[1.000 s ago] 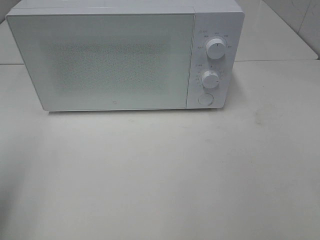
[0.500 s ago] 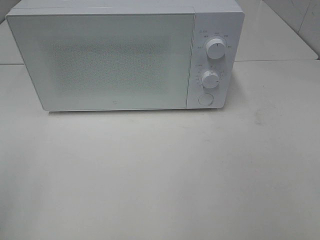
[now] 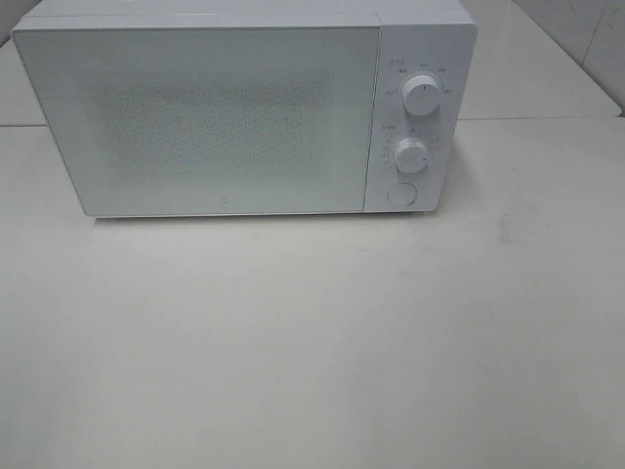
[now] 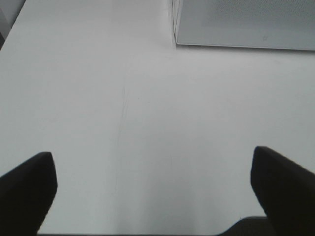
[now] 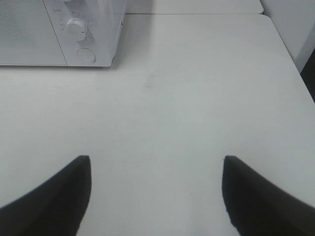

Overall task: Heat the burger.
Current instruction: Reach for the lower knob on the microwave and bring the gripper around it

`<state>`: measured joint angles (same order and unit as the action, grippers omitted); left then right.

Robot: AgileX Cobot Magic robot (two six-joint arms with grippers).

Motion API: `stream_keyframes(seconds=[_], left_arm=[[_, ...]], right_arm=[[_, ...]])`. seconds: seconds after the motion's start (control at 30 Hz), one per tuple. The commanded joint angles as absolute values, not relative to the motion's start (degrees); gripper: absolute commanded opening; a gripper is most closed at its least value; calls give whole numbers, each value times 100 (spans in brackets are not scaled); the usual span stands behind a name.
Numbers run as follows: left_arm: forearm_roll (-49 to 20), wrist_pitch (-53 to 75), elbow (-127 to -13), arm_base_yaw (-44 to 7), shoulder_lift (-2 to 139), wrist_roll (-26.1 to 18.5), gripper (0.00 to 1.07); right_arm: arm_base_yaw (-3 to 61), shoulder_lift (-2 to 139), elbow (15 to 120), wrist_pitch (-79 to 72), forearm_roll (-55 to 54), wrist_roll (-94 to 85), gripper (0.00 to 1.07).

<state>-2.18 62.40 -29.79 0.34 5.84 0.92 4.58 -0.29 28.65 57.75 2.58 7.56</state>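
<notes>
Left pincer (image 4: 152,160): jaws spread very wide; nothing is between them; it is over the white table (image 4: 147,98)
Right pincer (image 5: 156,160): jaws well apart; it holds nothing
Microwave (image 3: 244,107): at 12 o'clock on the table in the high view; door shut
Controls: upper knob (image 3: 421,95); lower knob (image 3: 411,154) at its 6 o'clock; round button (image 3: 400,193) below
Burger: seen in no view; I cannot tell where it is

Microwave body (image 3: 420,39): white, smooth, a light sheen; plastic or painted metal, I cannot tell.
Door (image 3: 215,117): pale, smooth, slightly glossy, with a fine dotted mesh.
Upper knob (image 3: 421,95), lower knob (image 3: 411,154): white, smooth, looks like plastic.
Table (image 3: 312,342): white, matt, smooth, some faint smudges.
Left gripper (image 4: 152,155), right gripper (image 5: 156,160): fingers black, matt.
</notes>
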Motion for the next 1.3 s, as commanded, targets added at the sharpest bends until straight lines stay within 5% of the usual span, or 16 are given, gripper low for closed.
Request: stream_keyframes(seconds=[0.03, 1.3], left_arm=[[-286, 6136, -2962, 40, 281, 80, 100], [-304, 6136, -2962, 40, -155, 92, 100]], right_arm=[[441, -178, 2853, 5701, 264, 693, 73], [441, -178, 2853, 5701, 264, 693, 73]])
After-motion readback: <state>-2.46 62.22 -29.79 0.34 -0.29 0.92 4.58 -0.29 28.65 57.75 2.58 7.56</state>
